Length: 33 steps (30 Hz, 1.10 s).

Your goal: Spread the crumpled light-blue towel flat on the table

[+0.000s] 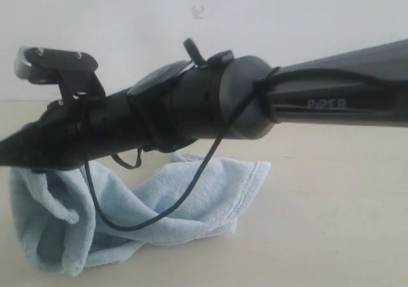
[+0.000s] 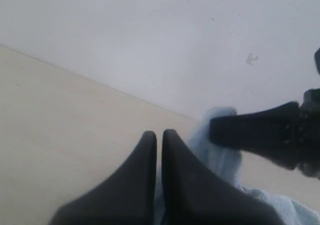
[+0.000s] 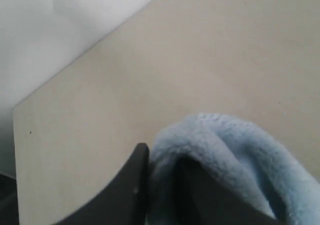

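**Nearest item.** A black, smooth-shelled cylindrical robot arm point(image 1: 210, 105), lettered "PiPER", crosses the exterior view from the right edge to the left. A thin black cable point(image 1: 191, 191) hangs from it in a loop.

**Surface and room.** The pale beige wood-look table point(image 1: 338, 223) is smooth and matt. Its far edge meets a plain white wall point(image 1: 255, 19) that bears a few small marks.

**Task item.** The pale light-blue plush towel point(image 1: 210, 198) lies crumpled on the left part of the table, short of the far edge. It is bunched in soft rolled folds, with one stitched hem showing towards the middle of the table. The pile is fleecy and thick.

**Left gripper** point(image 2: 159, 133). Its two black tapered fingers are pressed together, with only a hairline slit between them. Towel shows just beside and beneath them. Whether any cloth is pinched cannot be told.

**Right gripper** point(image 3: 162, 157). A rounded fold of towel sits between its two black fingers and touches both. Whether the fingers are pressing the fold cannot be told. The left wrist view shows towel hanging from this gripper.
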Tool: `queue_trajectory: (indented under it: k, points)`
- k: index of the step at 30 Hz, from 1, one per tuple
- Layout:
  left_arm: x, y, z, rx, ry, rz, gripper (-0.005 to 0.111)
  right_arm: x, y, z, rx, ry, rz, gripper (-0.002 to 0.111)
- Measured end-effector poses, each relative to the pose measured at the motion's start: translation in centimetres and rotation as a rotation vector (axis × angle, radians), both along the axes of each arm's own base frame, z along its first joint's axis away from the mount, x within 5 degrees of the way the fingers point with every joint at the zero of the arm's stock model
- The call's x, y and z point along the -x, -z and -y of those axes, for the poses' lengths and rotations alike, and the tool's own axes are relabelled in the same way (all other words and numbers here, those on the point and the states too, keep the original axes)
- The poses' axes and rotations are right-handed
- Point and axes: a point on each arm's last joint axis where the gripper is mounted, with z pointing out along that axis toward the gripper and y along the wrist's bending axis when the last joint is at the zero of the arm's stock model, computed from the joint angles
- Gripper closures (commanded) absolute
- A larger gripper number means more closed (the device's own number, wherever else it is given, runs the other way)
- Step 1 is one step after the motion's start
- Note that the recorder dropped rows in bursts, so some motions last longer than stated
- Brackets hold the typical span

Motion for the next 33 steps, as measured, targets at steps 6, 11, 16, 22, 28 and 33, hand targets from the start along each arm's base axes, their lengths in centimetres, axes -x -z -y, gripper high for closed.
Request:
queue_trajectory:
  k: [6, 11, 16, 22, 28, 33]
  points:
    - [0.0, 0.0, 0.0, 0.059, -0.001, -0.002, 0.103, 0.5, 0.7, -0.3, 0.024, -0.067, -0.018, 0.054]
    - [0.0, 0.0, 0.0, 0.167, -0.006, -0.002, 0.103, 0.4, -1.2, 1.3, 0.084, -0.111, 0.033, 0.054]
    - [0.0, 0.1, 0.0, 0.225, -0.005, -0.012, 0.103, -1.5, -1.6, 5.1, 0.311, -0.073, 0.014, 0.054]
    - [0.0, 0.6, 0.3, 0.235, 0.012, -0.071, 0.103, -0.4, 0.7, 8.0, 0.577, -0.188, -0.197, 0.054]
    - [0.1, 1.0, 0.4, 0.226, 0.027, -0.121, 0.103, 2.0, 1.7, 9.2, 0.739, -0.378, -0.330, 0.054]
    - [0.1, 1.2, 0.5, 0.224, 0.034, -0.142, 0.103, 1.1, 2.4, 10.9, 0.937, -0.226, -0.328, 0.054]
